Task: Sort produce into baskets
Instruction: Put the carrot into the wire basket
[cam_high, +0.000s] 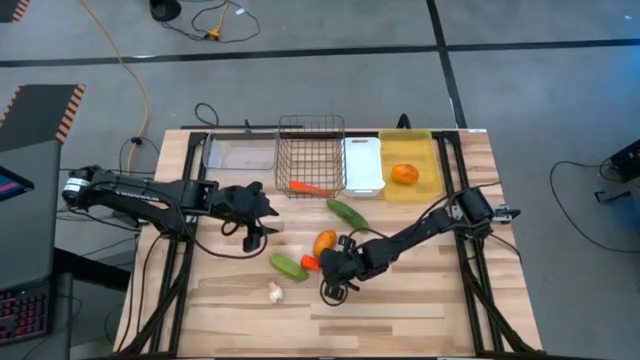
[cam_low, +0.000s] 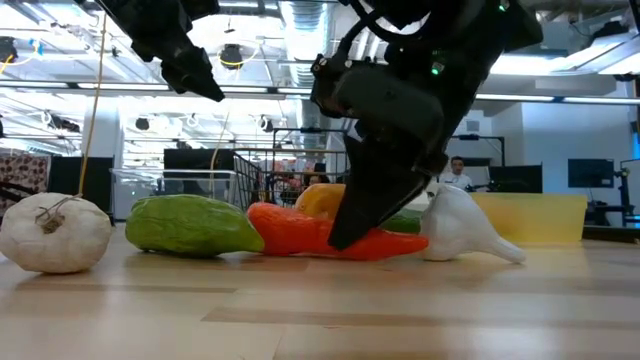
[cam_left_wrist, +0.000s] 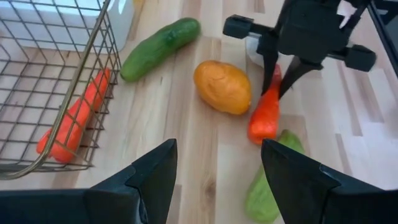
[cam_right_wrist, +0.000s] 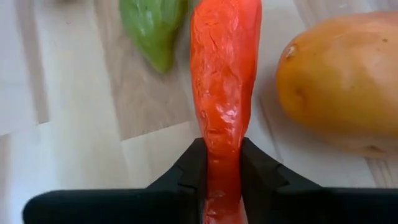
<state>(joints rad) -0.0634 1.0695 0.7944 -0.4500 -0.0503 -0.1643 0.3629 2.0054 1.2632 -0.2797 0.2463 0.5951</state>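
Note:
My right gripper (cam_high: 333, 264) is low at the table's middle, shut on an orange-red carrot (cam_high: 310, 262). Around it lie an orange (cam_high: 325, 243), a green cucumber (cam_high: 288, 266), a second cucumber (cam_high: 347, 212) and a garlic bulb (cam_high: 275, 292). Another garlic bulb (cam_low: 460, 230) lies just behind the gripper and is hidden in the high view. My left gripper (cam_high: 256, 228) is open and empty, held above the table left of the produce. The wire-mesh basket (cam_high: 311, 155) holds a carrot (cam_high: 310, 187). The yellow bin (cam_high: 408, 165) holds an orange (cam_high: 404, 174). My right gripper pinches the carrot's two sides (cam_right_wrist: 219, 163) between its two fingers, toward the end nearest the garlic. The fingers (cam_low: 352, 215) come from above, slanting, and lie across the carrot. The carrot lies level, low on the table top (cam_low: 300, 235).
The clear tray (cam_high: 238, 153) and the white bin (cam_high: 363, 165) stand in the row at the far edge with the wire basket and the yellow bin. Bare wood lies along the table's near edge and right side (cam_high: 440, 290).

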